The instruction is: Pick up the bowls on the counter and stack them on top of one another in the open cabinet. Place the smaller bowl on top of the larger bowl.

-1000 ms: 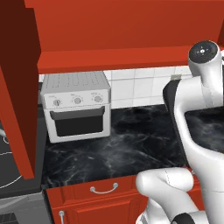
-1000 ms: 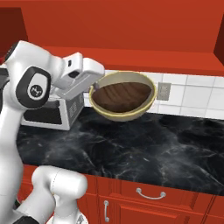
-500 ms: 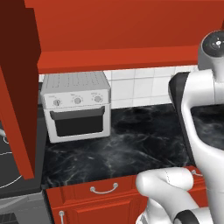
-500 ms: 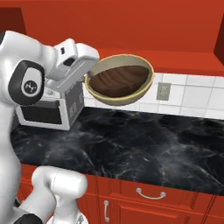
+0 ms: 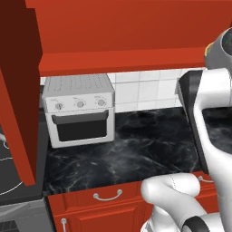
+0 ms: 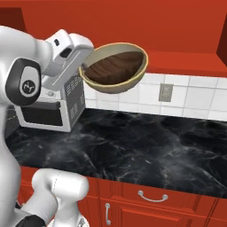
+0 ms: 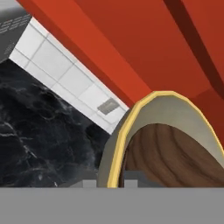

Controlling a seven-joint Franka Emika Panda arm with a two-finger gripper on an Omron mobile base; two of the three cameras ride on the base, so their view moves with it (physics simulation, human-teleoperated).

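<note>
The gripper [image 6: 84, 71] pinches the near rim of the tan bowl [image 6: 116, 71], jaws nearly together on the thin wall, so both bowls travel in one grasp. The brown bowl [image 6: 114, 67] already nests inside it, the stack tilted and carried high above the counter [image 6: 133, 146]. Beyond, the cabinet [image 6: 177, 62] shelf lies about level with the bowls, presumably their destination.

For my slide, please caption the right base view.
Gripper lifts tan bowl, brown bowl nested inside, toward red cabinet.
</note>
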